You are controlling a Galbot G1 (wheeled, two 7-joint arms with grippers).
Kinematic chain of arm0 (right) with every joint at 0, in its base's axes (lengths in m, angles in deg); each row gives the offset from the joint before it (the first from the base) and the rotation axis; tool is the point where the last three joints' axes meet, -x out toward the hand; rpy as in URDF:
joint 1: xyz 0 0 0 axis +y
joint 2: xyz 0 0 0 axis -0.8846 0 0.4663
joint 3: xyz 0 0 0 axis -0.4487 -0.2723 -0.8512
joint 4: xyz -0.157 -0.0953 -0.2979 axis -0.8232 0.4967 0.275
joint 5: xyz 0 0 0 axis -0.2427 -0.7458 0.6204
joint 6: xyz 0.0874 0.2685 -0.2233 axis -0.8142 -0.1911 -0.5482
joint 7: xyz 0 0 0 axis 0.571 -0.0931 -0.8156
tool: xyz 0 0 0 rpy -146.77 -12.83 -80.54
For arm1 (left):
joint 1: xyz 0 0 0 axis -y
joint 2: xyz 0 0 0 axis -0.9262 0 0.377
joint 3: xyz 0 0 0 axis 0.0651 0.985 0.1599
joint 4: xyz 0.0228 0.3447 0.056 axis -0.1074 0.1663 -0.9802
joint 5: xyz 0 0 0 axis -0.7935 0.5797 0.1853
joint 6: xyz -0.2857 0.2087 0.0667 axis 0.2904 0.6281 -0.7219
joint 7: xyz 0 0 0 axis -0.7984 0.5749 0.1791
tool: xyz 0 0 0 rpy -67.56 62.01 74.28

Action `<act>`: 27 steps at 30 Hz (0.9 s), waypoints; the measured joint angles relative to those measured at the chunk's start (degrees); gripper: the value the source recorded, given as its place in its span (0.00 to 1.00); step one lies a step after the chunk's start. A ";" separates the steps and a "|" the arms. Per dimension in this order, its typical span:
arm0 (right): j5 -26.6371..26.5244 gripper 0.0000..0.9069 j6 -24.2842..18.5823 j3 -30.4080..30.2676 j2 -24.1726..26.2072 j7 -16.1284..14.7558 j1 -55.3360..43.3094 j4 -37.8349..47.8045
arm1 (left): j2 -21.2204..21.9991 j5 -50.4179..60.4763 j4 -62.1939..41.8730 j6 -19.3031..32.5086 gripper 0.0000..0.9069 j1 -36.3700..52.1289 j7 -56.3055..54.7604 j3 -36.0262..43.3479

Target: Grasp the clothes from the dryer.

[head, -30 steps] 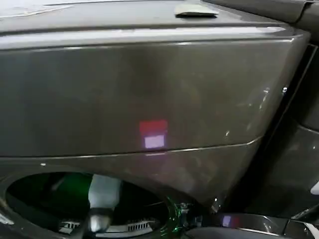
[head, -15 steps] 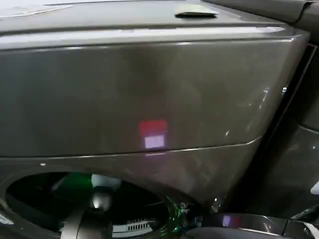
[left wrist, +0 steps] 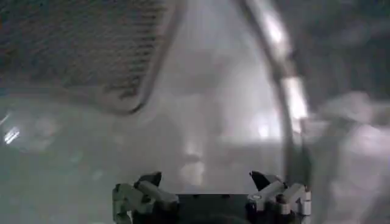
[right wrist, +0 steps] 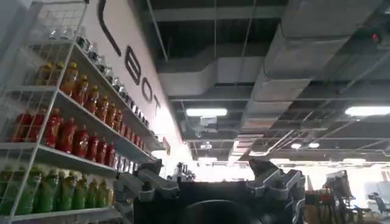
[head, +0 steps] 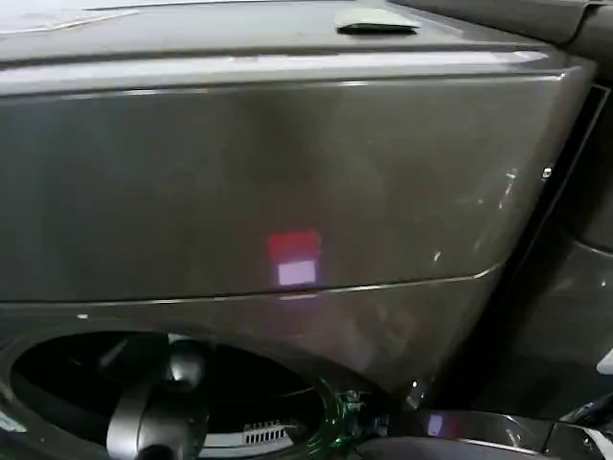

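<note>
The dryer (head: pixel 287 172) is a bronze-grey machine whose plain front takes up most of the head view. Its round opening (head: pixel 259 383) sits at the lower left. My left arm (head: pixel 158 417) reaches into that opening, a dark joint showing at the rim. Inside the drum, my left gripper (left wrist: pixel 204 180) is open with nothing between its fingers, facing the grey drum wall and a bright ridge (left wrist: pixel 286 91). A pale blurred soft shape (left wrist: pixel 356 131) beyond the ridge may be the clothes; I cannot tell for sure. My right gripper (right wrist: pixel 207 165) is open, empty, and points up at the ceiling.
A flat pale object (head: pixel 375 19) lies on the dryer's top. A red and white light patch (head: pixel 294 259) glows on the front panel. The open door's rim (head: pixel 479 431) is at the lower right. Shelves of bottles (right wrist: pixel 61 134) stand near the right arm.
My left arm has gone deeper into the drum opening. Its dark joint now covers the pale shape seen there earlier, and the green glow there is gone.
</note>
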 measured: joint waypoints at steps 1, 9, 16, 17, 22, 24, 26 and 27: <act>0.00 1.00 -0.02 0.02 -0.04 0.00 0.05 0.02 | -0.22 0.98 -0.28 1.24 1.00 0.31 1.78 0.28; 0.04 1.00 -0.19 -0.57 -0.54 -0.07 -0.25 -0.17 | -2.25 3.92 -0.37 6.67 1.00 1.89 17.21 2.81; 0.11 1.00 -0.39 -0.97 -0.58 -0.15 -0.37 -0.17 | -3.45 5.63 -0.79 6.72 1.00 2.82 24.98 3.90; 0.15 1.00 -0.44 -1.07 -0.63 -0.17 -0.44 -0.17 | -3.53 5.95 -0.91 6.67 1.00 2.93 25.52 3.89; 0.30 1.00 -0.56 -1.57 -0.73 -0.20 -0.80 -0.24 | -4.22 6.73 -1.79 6.81 1.00 3.40 27.16 3.84; 0.34 1.00 -0.62 -1.73 -0.77 -0.21 -0.92 -0.32 | -4.45 6.87 -2.26 6.99 1.00 3.44 27.31 3.79; 0.36 1.00 -0.67 -1.89 -0.87 -0.22 -1.02 -0.37 | -4.58 7.17 -2.42 7.21 1.00 3.44 27.29 3.71; 0.37 1.00 -0.73 -1.99 -0.94 -0.24 -1.03 -0.41 | -4.64 7.26 -2.45 7.35 1.00 3.45 27.17 3.71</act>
